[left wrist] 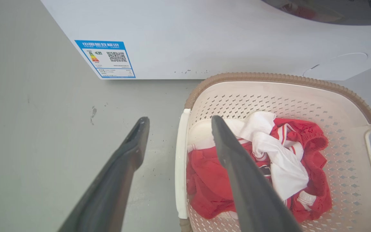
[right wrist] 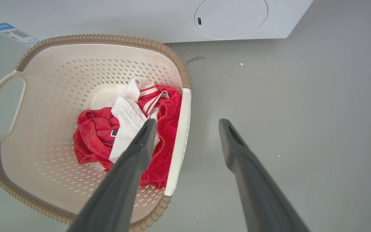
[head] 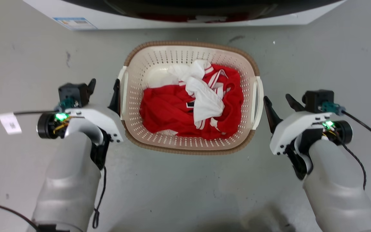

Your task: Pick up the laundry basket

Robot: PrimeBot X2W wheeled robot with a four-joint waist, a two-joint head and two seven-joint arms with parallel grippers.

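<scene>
Laundry area: a cream perforated plastic laundry basket (head: 159, 59) of red-and-white clothes (head: 172, 109) is sitting before a white washing machine (left wrist: 204, 38) wearing a blue energy label (left wrist: 105, 58).

Cream plastic laundry basket (head: 134, 96): smooth, semi-matt, walls perforated w/ small holes. Its rim (head: 188, 43) is brown plastic, ribbed, woven-look texture; side handles (head: 123, 87) are plain white plastic, smooth w/ slight sheen. Inside, the red garment (head: 166, 109) is soft matt cloth, crumpled; the white garment (head: 204, 96) is thinner-looking cloth, also matt. Grey floor (head: 185, 187) – hard, matt, scuffed & speckled. White washer (left wrist: 204, 38) front is smooth, low gloss, w/ a printed sticker label (left wrist: 105, 58). On left tool (head: 104, 83) & right tool (head: 277, 97) the fingers (left wrist: 237, 167) are dark grey, matt, smooth; housings (head: 98, 117) white plastic. Pale grey forearms (head: 69, 180) – smooth, satin.
</scene>
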